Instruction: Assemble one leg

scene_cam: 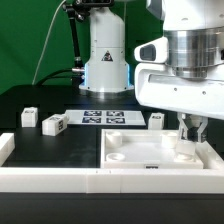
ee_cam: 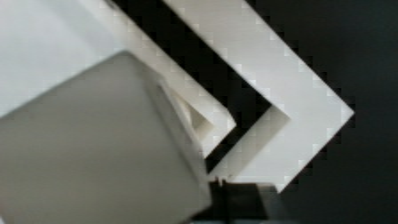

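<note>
The large white square panel (scene_cam: 150, 152) lies on the black table, inside the white frame. My gripper (scene_cam: 192, 130) is low over the panel's near corner on the exterior view's right, with its dark fingertips (scene_cam: 184, 126) clear of the surface. Nothing sits between them. Three small white legs with marker tags lie on the table: one (scene_cam: 27, 116) at the far left, one (scene_cam: 53, 124) beside it, and one (scene_cam: 155, 120) behind the panel. The wrist view shows a blurred, close pale surface (ee_cam: 107, 140) and a white angled corner (ee_cam: 302, 100) on black.
The marker board (scene_cam: 105, 117) lies flat behind the panel, in front of the robot base (scene_cam: 105, 60). A raised white frame wall (scene_cam: 60, 180) runs along the front and up the left side (scene_cam: 6, 148). A second wall section borders the panel's right side (scene_cam: 212, 160).
</note>
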Controlling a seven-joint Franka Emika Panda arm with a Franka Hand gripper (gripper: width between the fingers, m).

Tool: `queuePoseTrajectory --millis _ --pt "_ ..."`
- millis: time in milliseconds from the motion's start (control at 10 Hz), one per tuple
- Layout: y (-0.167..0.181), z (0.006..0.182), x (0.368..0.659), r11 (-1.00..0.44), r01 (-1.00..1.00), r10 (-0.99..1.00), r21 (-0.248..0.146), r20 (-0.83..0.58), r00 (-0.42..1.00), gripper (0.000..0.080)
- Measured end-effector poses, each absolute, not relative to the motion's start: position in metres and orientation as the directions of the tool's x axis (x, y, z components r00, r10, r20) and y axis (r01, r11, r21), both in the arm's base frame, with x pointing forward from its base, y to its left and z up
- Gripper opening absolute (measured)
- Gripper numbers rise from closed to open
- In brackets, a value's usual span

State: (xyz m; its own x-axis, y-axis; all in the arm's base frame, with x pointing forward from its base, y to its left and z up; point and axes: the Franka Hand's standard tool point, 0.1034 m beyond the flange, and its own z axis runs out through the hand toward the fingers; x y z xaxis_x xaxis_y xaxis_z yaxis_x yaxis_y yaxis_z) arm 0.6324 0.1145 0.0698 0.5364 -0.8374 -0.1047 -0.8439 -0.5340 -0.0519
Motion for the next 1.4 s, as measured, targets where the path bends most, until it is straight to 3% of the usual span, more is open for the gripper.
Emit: queuePoseTrajectory --millis 100,400,500,600,700,1400 --pt "0.115 0.07 0.632 -0.511 -0.858 -0.852 -0.049 -0.106 0.513 0.0002" --pt "0.115 0.073 0.636 -0.581 -0.811 -0.805 -0.061 -0.098 0.585 0.0403" --pt "0.115 0.074 0.637 -0.619 -0.782 -0.777 -0.068 -0.094 0.623 0.0403" --pt "0.116 0.076 0.637 -0.666 -0.742 -0.737 -0.071 -0.093 0.67 0.0574" --pt "0.118 0.079 0.637 -0.707 -0.703 -0.697 -0.078 -0.09 0.711 0.0626" --pt "0.104 0.081 0.611 -0.734 -0.673 -0.668 -0.093 -0.084 0.74 0.0649"
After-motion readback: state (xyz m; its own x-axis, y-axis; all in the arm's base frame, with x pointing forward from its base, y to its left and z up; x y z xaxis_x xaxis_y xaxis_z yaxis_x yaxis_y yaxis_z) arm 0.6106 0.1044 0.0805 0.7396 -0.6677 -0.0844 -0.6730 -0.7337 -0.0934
